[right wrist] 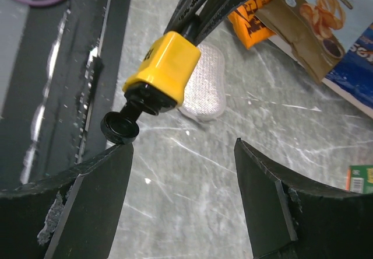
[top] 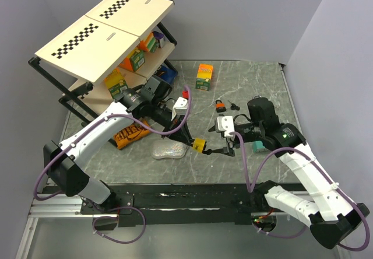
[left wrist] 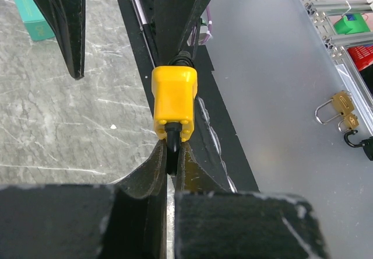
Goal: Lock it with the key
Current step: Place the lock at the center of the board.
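Up top, the left gripper (top: 192, 142) clamps one yellow padlock (top: 200, 146) over mid-table, a second orange padlock (top: 220, 105) lying well apart; left wrist, its fingers (left wrist: 154, 171) pinch the shackle (left wrist: 172, 145); right wrist, the right gripper (right wrist: 182, 147) gapes beside the one inserted key (right wrist: 120, 127), which probably needs pinching and turning next.

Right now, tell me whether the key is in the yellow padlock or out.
In. The black key juts from the yellow padlock in the right wrist view.
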Robot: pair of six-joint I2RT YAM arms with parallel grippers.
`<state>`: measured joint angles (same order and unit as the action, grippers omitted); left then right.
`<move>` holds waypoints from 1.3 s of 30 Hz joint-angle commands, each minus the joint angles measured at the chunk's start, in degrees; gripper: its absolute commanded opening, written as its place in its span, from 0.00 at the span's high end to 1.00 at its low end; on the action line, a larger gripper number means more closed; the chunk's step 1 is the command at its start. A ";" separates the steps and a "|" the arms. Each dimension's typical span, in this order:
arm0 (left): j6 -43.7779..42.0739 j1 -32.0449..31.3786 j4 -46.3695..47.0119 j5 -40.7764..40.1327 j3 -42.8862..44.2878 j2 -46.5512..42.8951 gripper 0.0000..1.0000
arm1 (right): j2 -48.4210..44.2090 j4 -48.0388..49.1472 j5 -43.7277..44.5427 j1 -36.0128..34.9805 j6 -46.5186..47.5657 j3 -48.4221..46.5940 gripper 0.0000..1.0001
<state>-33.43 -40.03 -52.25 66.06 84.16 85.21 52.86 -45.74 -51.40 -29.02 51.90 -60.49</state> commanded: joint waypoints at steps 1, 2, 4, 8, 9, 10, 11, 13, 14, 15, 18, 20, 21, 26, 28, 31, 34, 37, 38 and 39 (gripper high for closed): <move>-1.46 -0.31 1.01 4.78 2.41 -0.83 0.99 | -0.30 2.93 -4.41 -0.69 -4.44 -2.00 0.22; -1.46 -0.31 0.92 4.78 2.41 -0.83 0.99 | -0.30 3.37 -4.59 -0.69 -5.31 -2.00 0.22; -1.38 -0.31 0.92 4.86 2.24 -0.92 0.99 | -0.39 4.07 -4.94 -0.78 -6.28 -2.00 0.23; -0.14 -0.40 2.50 5.21 1.36 -1.62 0.99 | -0.21 4.60 -6.00 -1.30 -7.69 -1.91 0.23; 0.20 -0.31 2.76 5.30 1.01 -1.89 0.99 | -0.48 4.34 -5.65 -1.39 -7.52 -1.48 0.23; 0.38 -0.40 3.03 5.30 0.83 -2.06 0.99 | -0.65 4.34 -5.38 -1.57 -7.34 -1.21 0.24; 0.38 -0.31 3.03 5.22 0.66 -2.06 0.99 | -0.74 4.17 -5.12 -1.83 -6.64 -0.95 0.24; 0.56 -0.31 3.21 5.13 0.39 -2.42 0.99 | -0.83 4.16 -5.03 -2.01 -6.46 -0.59 0.27; 0.56 -0.40 3.29 5.13 0.13 -2.50 0.99 | -0.66 4.25 -5.20 -2.18 -6.72 -0.59 0.27; 0.73 -0.31 3.38 5.13 0.04 -2.77 0.99 | -0.65 4.60 -5.38 -2.36 -6.98 -0.68 0.29; 0.56 -0.40 3.21 5.13 -0.05 -2.86 0.99 | -0.22 5.83 -4.86 -2.97 -7.43 -0.68 0.34; 0.12 -0.40 2.94 5.30 0.13 -3.03 0.99 | -0.13 6.62 -4.42 -3.15 -7.43 -0.68 0.36; -0.58 -0.40 2.51 5.30 0.21 -2.86 0.99 | -0.04 6.62 -4.41 -3.33 -7.25 -0.86 0.38; -3.04 -0.75 -0.22 5.48 1.88 -1.98 0.99 | 0.84 4.34 -4.24 -3.33 -3.92 -1.82 0.40; -3.74 -0.84 -0.92 5.48 2.15 -1.63 0.99 | 0.93 4.51 -4.06 -3.42 -3.47 -2.09 0.42; -4.18 -0.84 -1.45 5.92 2.50 -1.10 0.99 | 1.45 5.22 -3.98 -3.50 -3.56 -2.79 0.44; -4.80 -1.01 -2.15 6.27 2.94 -0.40 0.99 | 1.63 5.57 -4.06 -3.59 -2.69 -3.23 0.45; -7.78 -1.19 -6.00 6.80 4.69 1.36 0.99 | 2.07 5.04 -4.15 -3.50 -0.76 -3.67 0.46; -8.83 -1.10 -7.41 6.97 6.09 2.49 0.99 | 2.42 4.78 -4.06 -3.50 -0.40 -4.37 0.46; -10.93 -1.19 -8.73 7.15 6.80 3.03 0.99 | 2.68 4.43 -4.32 -3.50 0.04 -4.81 0.45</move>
<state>-37.67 -40.12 -56.21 66.76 85.95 86.30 54.54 -43.22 -55.18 -32.27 48.31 -61.17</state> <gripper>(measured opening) 0.055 0.545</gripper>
